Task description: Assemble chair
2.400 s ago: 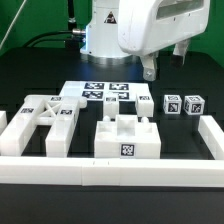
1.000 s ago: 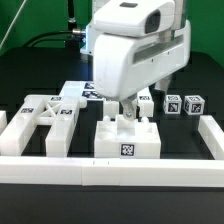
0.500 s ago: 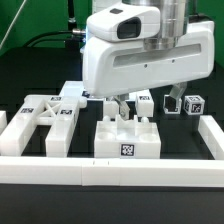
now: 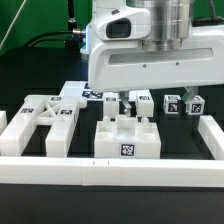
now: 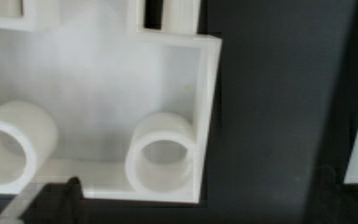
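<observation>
The chair's seat slab [image 4: 126, 137] lies near the front rail with a tag on its front face. In the wrist view it fills the left side of the frame as a white part [image 5: 105, 80] with two round sockets. The cross-braced frame [image 4: 45, 118] lies at the exterior view's left. Two short posts [image 4: 172, 104] [image 4: 193, 103] stand at the right. My gripper [image 4: 120, 103] hangs just above the back edge of the seat slab, touching nothing. Its jaws look apart and empty. One dark fingertip [image 5: 60, 196] shows beside the slab's corner. The other is lost against the black table.
The marker board [image 4: 78, 92] lies behind the parts, partly hidden by the arm. Long white border rails run along the front [image 4: 110, 171], the left [image 4: 5, 122] and the right [image 4: 211, 135]. Another tagged small part [image 4: 146, 100] sits behind the slab.
The arm has come from the back right down over the seat slab. In the last second the wrist has turned.
</observation>
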Controlling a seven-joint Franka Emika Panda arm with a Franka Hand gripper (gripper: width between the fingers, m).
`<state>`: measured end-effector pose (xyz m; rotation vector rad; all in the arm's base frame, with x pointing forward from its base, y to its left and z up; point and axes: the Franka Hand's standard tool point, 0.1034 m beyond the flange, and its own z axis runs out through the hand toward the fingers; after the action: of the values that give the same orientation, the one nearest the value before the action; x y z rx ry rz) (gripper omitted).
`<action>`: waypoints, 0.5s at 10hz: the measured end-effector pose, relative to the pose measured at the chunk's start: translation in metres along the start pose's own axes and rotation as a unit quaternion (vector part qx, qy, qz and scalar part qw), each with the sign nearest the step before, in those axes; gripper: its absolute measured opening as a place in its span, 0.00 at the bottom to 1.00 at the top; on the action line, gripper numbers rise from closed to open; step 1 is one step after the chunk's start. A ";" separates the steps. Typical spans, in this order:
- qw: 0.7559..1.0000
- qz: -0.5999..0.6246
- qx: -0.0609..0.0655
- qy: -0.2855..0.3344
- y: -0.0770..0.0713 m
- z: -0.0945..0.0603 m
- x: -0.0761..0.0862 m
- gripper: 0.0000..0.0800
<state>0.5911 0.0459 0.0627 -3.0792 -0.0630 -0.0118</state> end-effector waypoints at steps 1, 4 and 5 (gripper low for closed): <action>1.000 0.014 0.002 0.004 0.002 0.007 -0.003 0.81; 1.000 -0.014 0.000 0.010 0.007 0.026 -0.009 0.81; 1.000 -0.016 -0.001 0.013 0.010 0.034 -0.009 0.81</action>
<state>0.5826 0.0375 0.0283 -3.0786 -0.1113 -0.0532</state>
